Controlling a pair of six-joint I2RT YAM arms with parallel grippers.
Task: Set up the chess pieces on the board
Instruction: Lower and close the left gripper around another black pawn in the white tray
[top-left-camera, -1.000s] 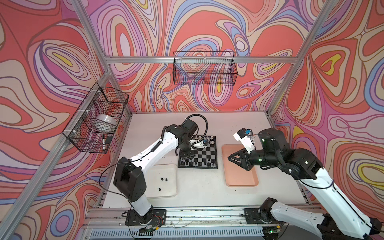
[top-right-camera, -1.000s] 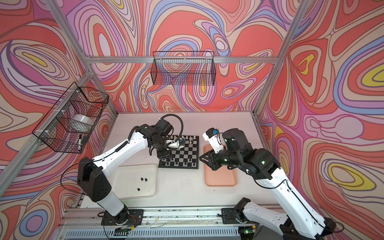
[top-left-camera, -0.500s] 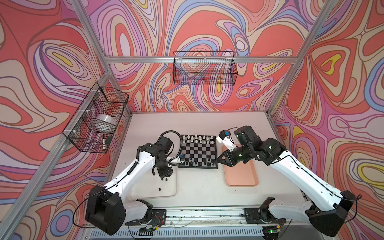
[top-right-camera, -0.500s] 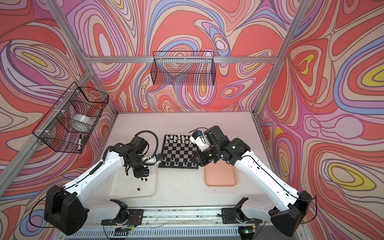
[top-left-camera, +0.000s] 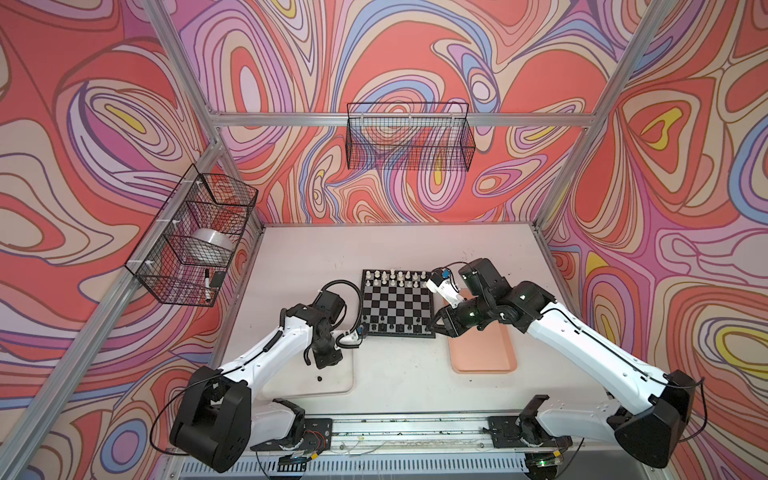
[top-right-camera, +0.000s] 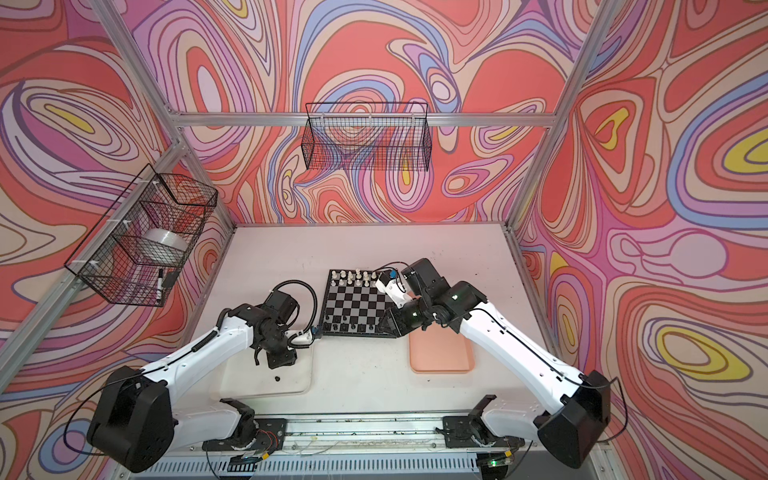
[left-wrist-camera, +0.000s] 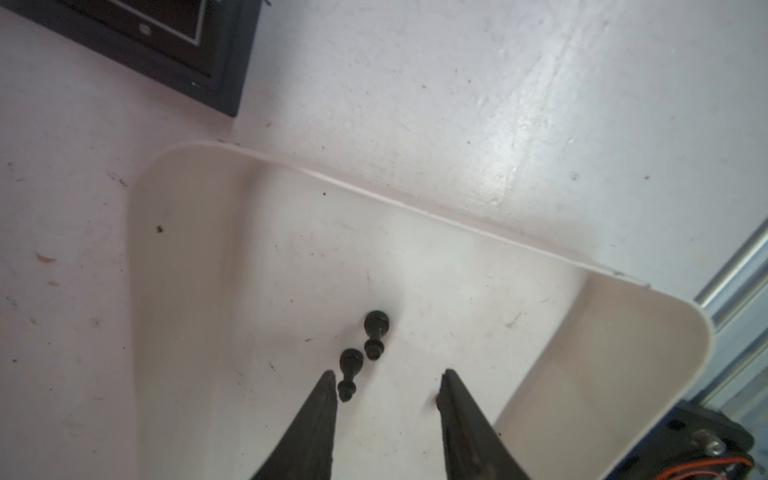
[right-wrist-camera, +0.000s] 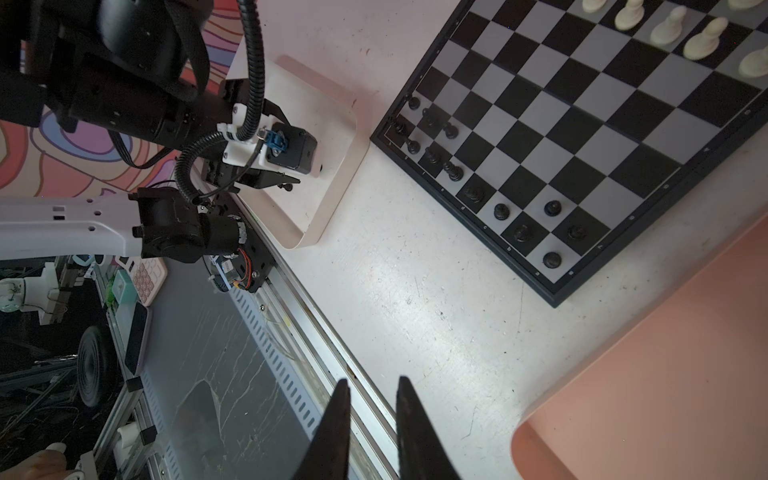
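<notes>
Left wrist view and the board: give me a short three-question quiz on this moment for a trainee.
1. Count: in the left wrist view, how many black pawns lie in the white tray?
2. True or false: the left end effector is clamped on one of them.
3. Pick one: in a top view, the white pieces stand on the board along
A. the rows nearest the robot
B. the rows farthest from the robot
C. the middle rows

Key
1. Two.
2. False: its jaws stand apart, and one pawn lies loose beside a finger.
3. B.
</notes>
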